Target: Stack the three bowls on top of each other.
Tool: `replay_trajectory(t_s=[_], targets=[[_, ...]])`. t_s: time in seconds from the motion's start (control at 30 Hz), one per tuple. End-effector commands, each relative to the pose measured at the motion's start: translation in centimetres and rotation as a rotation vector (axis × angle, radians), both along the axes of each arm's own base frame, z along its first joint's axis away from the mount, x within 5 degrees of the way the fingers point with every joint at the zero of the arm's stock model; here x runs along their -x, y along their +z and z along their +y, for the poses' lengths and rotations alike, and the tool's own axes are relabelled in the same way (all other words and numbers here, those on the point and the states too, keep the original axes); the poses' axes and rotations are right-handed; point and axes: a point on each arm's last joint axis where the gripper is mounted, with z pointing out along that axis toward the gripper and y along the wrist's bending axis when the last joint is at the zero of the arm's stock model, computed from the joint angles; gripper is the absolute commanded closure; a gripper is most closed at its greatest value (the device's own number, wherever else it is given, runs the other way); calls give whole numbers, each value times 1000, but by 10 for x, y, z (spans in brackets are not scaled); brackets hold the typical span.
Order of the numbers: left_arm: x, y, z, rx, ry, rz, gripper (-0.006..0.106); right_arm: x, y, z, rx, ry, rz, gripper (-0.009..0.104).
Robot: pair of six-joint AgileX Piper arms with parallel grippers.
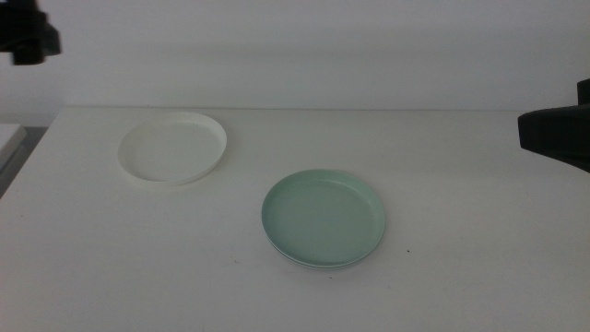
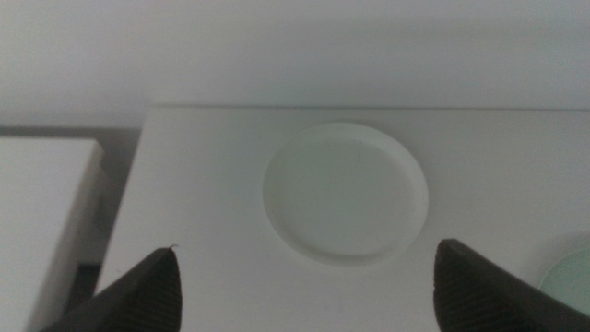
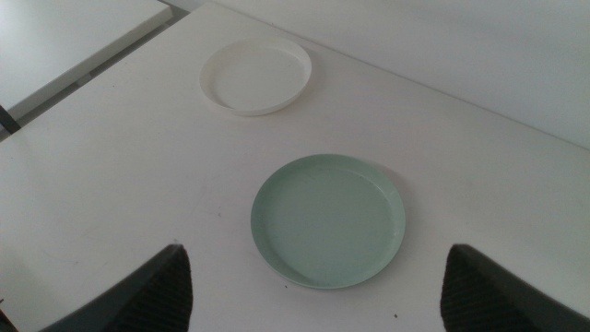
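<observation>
The white bowl (image 1: 173, 148) sits at the table's back left; it also shows in the left wrist view (image 2: 346, 194) and the right wrist view (image 3: 255, 76). The pale green bowl (image 1: 324, 218) sits near the table's middle, also seen in the right wrist view (image 3: 327, 219). A thin second rim shows under its near edge in the middle view. The grey bowl does not show as such. My left gripper (image 2: 306, 249) is open and empty, held high, short of the white bowl. My right gripper (image 3: 315, 251) is open and empty, held high over the table short of the green bowl.
The left arm (image 1: 28, 37) shows as a dark shape at the top left corner, the right arm (image 1: 555, 136) at the right edge. A lower white surface (image 2: 41, 203) lies beyond the table's left edge. A plain wall stands behind the table.
</observation>
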Motion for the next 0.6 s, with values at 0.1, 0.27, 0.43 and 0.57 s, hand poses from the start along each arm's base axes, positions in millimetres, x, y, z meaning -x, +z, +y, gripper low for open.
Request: replay_trajectory(t_s=[0.1,0.27,0.43,0.57], targets=[[-45,-30,5,99,88,102,7,0,0,-1,-3,-1,-13,9],[-89,-50,23,64,85,190,7,1,0,0,-5,0,-13,9],[-131,-82,27,36,65,277,7,1,0,0,-5,0,-13,9],[-167,-110,31,32,73,301,7,1,0,0,-7,0,-12,9]])
